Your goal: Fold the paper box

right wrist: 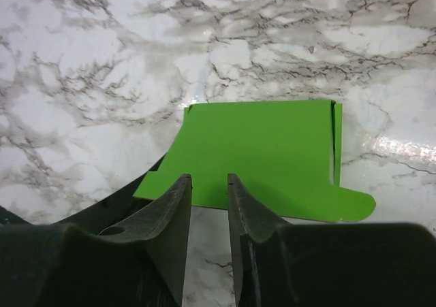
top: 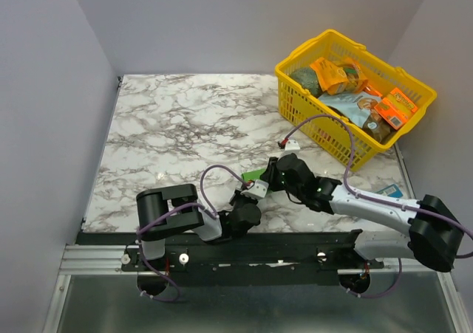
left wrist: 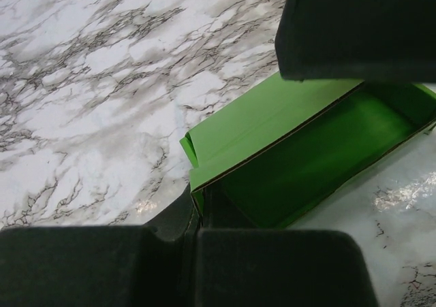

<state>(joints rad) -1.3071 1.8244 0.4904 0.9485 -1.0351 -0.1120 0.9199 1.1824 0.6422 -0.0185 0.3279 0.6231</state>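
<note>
Left arm folded low along the near edge of the desk [top: 185,119], forearm running right. Left hand [left wrist: 194,235] clamped tight on the near end wall of the paper box [left wrist: 306,157], which lies mid-desk near that edge, open side facing that edge. Right arm stretched in from the right. Right hand [right wrist: 209,181] narrowly parted and empty, tips over the box's flat panel. Yellow basket [top: 303,51] at far right.

No writing can be read from here; the packs [top: 395,108] in the yellow basket [top: 303,51] carry print, but it is too small to make out.
</note>
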